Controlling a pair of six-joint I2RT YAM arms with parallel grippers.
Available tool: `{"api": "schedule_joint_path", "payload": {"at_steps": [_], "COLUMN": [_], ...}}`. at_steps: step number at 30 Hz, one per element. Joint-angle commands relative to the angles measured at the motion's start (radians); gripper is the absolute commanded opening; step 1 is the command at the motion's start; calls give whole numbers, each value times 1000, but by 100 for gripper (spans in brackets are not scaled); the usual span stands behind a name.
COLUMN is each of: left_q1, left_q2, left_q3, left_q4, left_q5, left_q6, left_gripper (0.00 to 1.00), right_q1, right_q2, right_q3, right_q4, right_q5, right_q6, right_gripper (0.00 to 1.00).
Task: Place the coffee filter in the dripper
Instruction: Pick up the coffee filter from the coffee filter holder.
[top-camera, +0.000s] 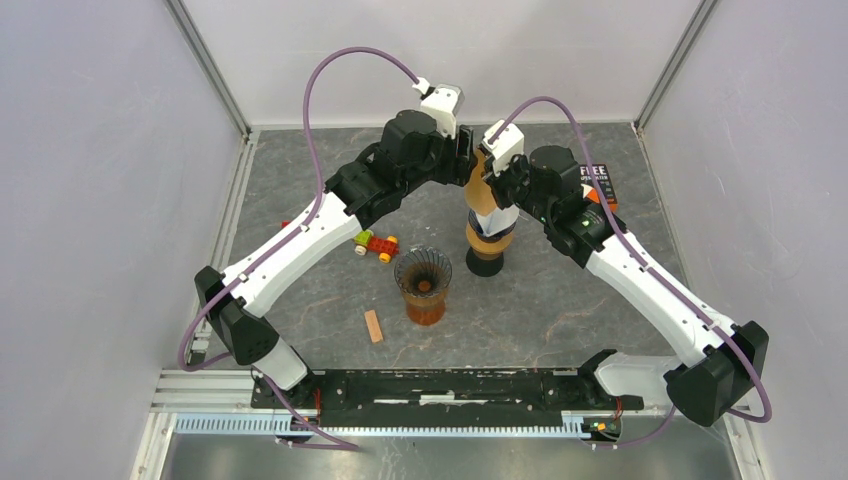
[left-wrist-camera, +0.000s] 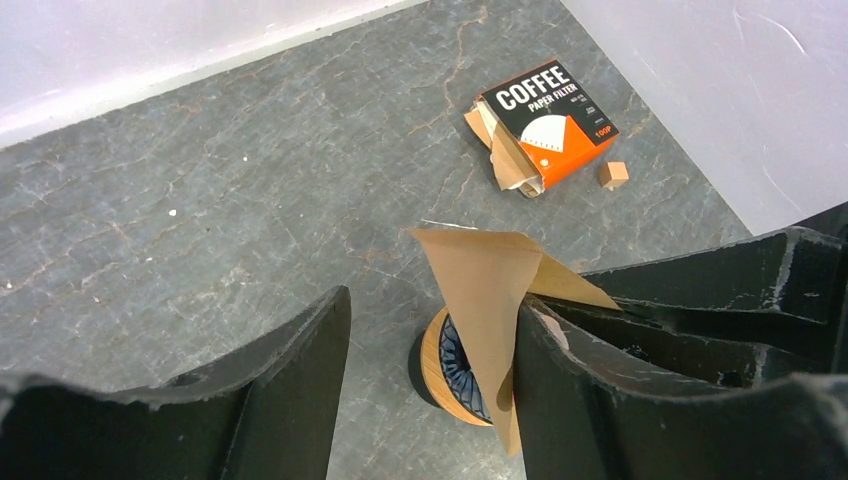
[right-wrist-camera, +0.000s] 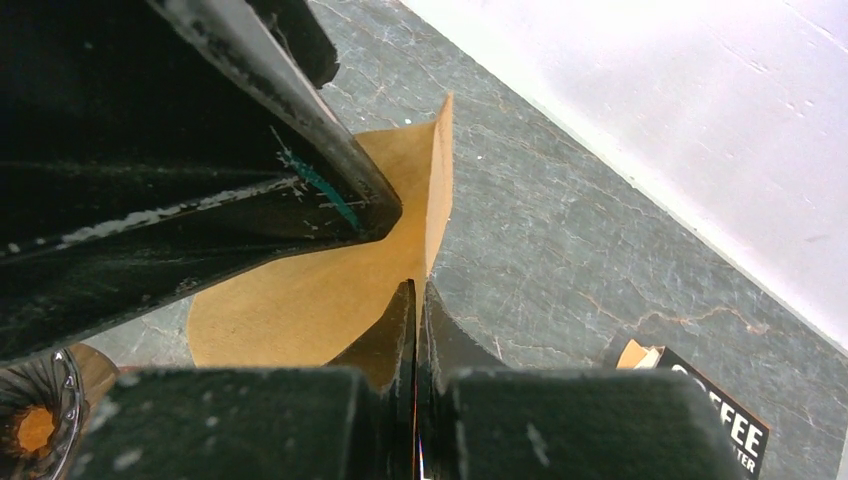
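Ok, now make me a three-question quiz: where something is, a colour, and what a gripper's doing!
1. Where is the coffee filter box? A) far right B) near left C) dead centre
2. What colour is the paper coffee filter? A) white B) brown C) blue
3. What is the right gripper doing? A) gaping open B) shut on nothing C) shut on the coffee filter
Answers: 1 A, it lies far back on the right side; 2 B, the paper is plain brown; 3 C, it pinches the filter's edge.
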Motion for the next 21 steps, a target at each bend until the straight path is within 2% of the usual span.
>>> {"api": "schedule_joint_path", "payload": {"at_steps": [1, 12, 21], "left_q1": [-7, -10, -10], "left_q2": [-14, -52, -87], "left_q3": [2, -76, -109], "left_q4": [71, 154, 175], "left_q5": [11, 68, 167], "left_q6": [101, 328, 428], "left_gripper": [64, 67, 68], "right_q1": [4, 4, 1], "right_q2": [-19, -38, -46], "right_q3": [19, -6, -16], "right_q4": [36, 50, 52], "right_q5": [-30, -63, -134], "right_q6": [19, 21, 5], "right_gripper": [0, 0, 0]}}
